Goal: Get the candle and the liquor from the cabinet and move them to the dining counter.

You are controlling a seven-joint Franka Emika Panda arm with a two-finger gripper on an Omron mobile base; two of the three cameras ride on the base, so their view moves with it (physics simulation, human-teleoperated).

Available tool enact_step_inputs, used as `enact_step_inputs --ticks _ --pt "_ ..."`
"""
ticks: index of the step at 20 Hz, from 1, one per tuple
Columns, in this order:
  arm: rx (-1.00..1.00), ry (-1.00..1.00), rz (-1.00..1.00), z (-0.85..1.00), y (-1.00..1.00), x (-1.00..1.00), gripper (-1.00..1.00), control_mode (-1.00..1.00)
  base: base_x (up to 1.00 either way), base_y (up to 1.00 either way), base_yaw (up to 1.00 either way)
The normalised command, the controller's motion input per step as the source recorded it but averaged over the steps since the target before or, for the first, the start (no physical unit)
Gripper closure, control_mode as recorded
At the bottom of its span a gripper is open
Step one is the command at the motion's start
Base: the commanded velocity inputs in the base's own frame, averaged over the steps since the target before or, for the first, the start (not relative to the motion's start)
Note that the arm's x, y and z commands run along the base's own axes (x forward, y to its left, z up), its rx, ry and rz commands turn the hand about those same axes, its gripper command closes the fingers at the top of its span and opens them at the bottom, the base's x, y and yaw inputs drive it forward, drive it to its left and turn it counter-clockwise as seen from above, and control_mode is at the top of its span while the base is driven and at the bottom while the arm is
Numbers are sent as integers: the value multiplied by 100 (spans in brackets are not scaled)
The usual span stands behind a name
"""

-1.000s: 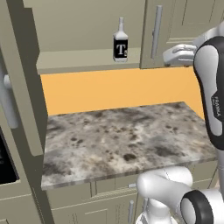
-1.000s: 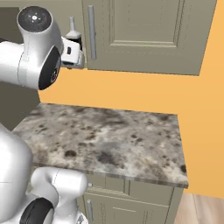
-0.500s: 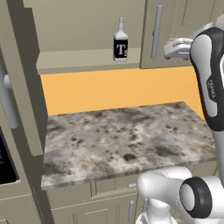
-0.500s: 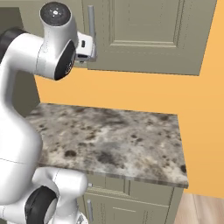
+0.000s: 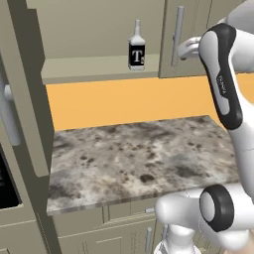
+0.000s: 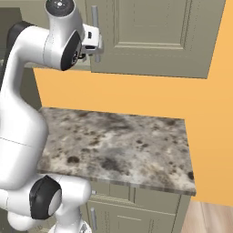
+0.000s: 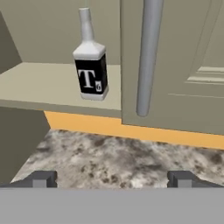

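While its jaws stood spread and empty, the white arm's two-finger gripper [image 7: 112, 178] hung above the mottled marble worktop [image 5: 134, 156]; beyond and leftward, the white liquor bottle [image 7: 90, 65] stood upright on the open grey-beige cabinet's shelf [image 7: 48, 83].

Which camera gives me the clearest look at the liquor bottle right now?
The hand view: the liquor stands large and unblocked on the cabinet shelf, its label's white T readable. The left base view shows it whole but small. In the right base view I cannot make it out.
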Motion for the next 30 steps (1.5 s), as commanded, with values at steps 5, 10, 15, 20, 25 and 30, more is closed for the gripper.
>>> enact_step_inputs --ticks 5,10,15,20,25,30 --pt "-3 -4 -6 1 0 51 -100 -100 0 0 0" --pt "-1 -1 -11 0 -1 57 -100 -100 0 0 0" --pt "0 -2 -9 0 -4 51 -100 -100 0 0 0" --pt "0 0 -3 0 -12 49 -100 -100 0 0 0" --pt "0 0 0 -2 -7 46 -100 -100 0 0 0" --pt "0 0 0 -3 -3 46 -100 -100 0 0 0"
